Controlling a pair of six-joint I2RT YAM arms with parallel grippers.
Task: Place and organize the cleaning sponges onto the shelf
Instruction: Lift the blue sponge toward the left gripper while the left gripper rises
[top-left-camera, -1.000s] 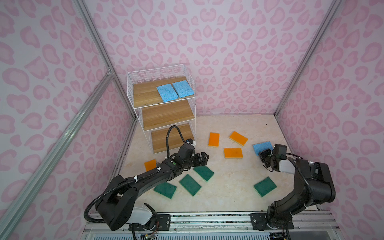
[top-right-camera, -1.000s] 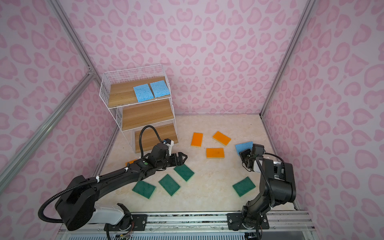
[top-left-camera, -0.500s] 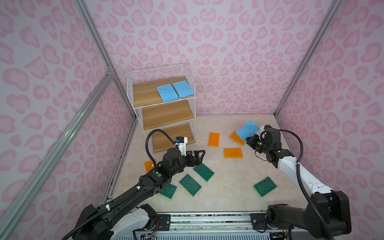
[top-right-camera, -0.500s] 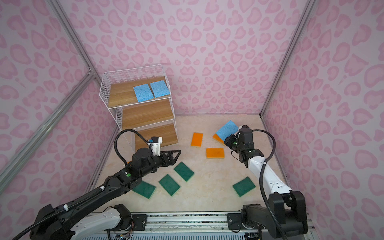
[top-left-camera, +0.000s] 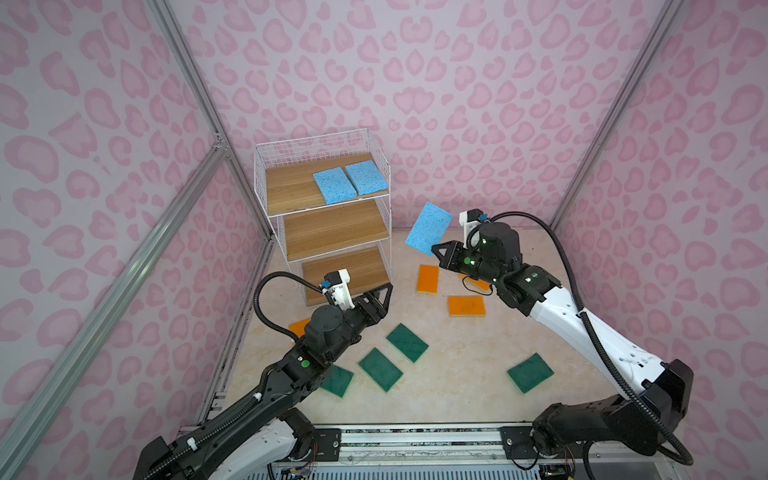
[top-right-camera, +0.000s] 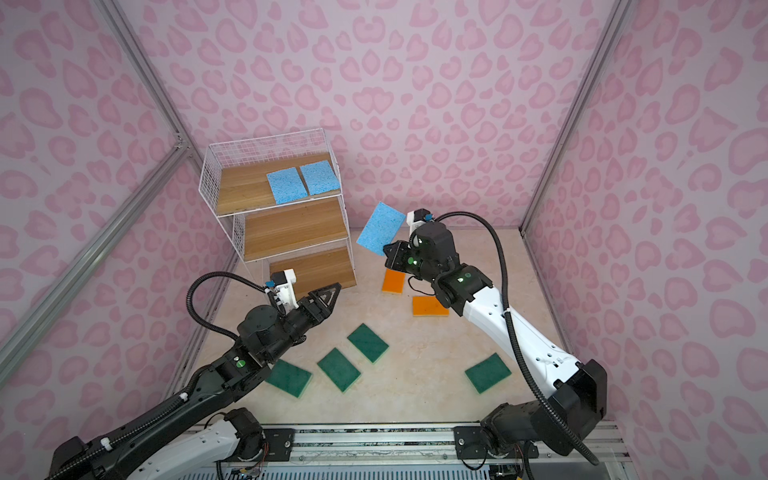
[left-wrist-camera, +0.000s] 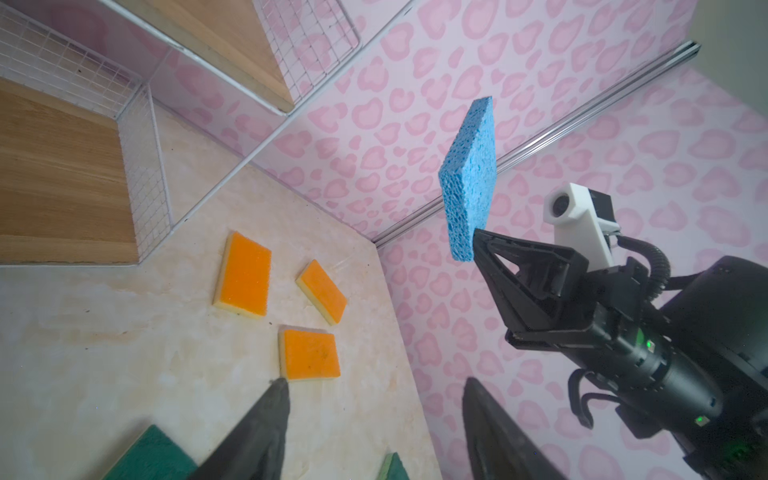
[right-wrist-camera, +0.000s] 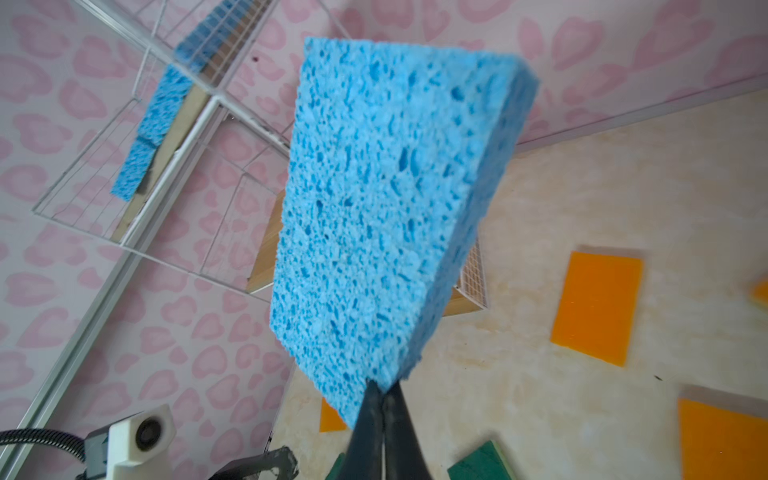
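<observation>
The shelf (top-left-camera: 332, 228) stands at the back left with two light blue sponges (top-left-camera: 334, 185) (top-left-camera: 366, 178) side by side on its top board. My right gripper (top-left-camera: 436, 249) (right-wrist-camera: 382, 386) is shut on one corner of a third blue sponge (top-left-camera: 428, 228) (right-wrist-camera: 386, 199). It holds the sponge in the air to the right of the shelf's middle board. My left gripper (top-left-camera: 384, 291) (left-wrist-camera: 376, 382) hangs open and holds nothing, in front of the lowest board. Several green sponges (top-left-camera: 407, 343) and orange sponges (top-left-camera: 428, 279) lie on the floor.
An orange sponge (top-left-camera: 299, 326) lies partly under my left arm by the left wall. A green sponge (top-left-camera: 530, 372) lies apart at the front right. Pink walls close in three sides. The metal rail (top-left-camera: 415, 440) runs along the front edge.
My right gripper has lifted the blue sponge off the floor at the right and carried it up and left toward the shelf. My left gripper has risen toward the lowest board.
</observation>
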